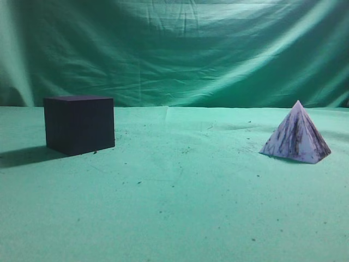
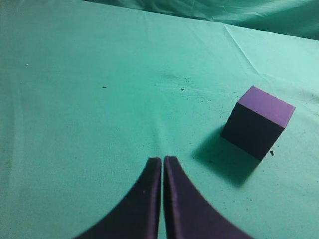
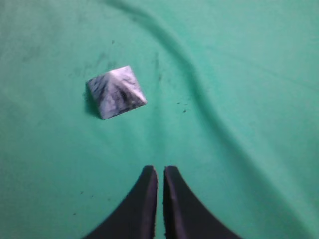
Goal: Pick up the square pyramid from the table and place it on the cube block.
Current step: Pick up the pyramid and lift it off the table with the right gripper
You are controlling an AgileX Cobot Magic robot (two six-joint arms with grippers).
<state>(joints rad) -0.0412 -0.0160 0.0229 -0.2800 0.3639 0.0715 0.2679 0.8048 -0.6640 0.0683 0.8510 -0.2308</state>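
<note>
The square pyramid (image 1: 297, 135), white-lilac with dark streaks, stands on the green table (image 1: 180, 191) at the right. It also shows in the right wrist view (image 3: 115, 91), up and left of my right gripper (image 3: 160, 170), which is shut and empty, well short of it. The dark cube block (image 1: 79, 124) stands at the left. In the left wrist view the cube (image 2: 258, 121) lies to the upper right of my left gripper (image 2: 163, 160), which is shut and empty. Neither gripper shows in the exterior view.
A green drape (image 1: 174, 49) hangs behind the table. The cloth has a raised fold (image 3: 199, 94) running past the pyramid's right side in the right wrist view. Small dark specks dot the cloth.
</note>
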